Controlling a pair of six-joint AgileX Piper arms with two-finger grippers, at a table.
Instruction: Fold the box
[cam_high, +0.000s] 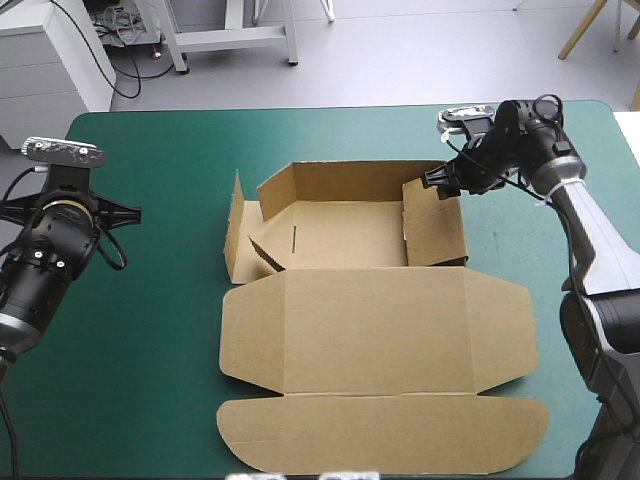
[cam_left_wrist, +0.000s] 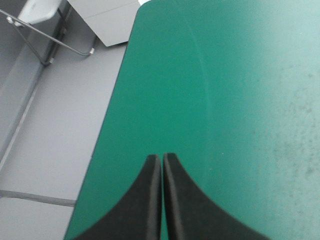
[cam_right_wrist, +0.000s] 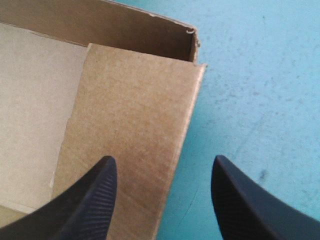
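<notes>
The box (cam_high: 375, 330) lies at the middle of the table (cam_high: 150, 300), its tray half toward the far edge and its lid (cam_high: 380, 440) flat on the table toward the near edge. The rear wall (cam_high: 350, 180) and right wall stand up from the tray. The right gripper (cam_right_wrist: 162, 162) hangs over the box's far right corner, fingers apart, one above the right wall (cam_right_wrist: 135, 125), the other above the table just outside the box. The left gripper (cam_left_wrist: 162, 156), fingers together, is well to the left of the box, over the table near its left edge.

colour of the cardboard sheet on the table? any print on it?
Plain brown cardboard box, no print visible. Shows best in the high view.
</notes>
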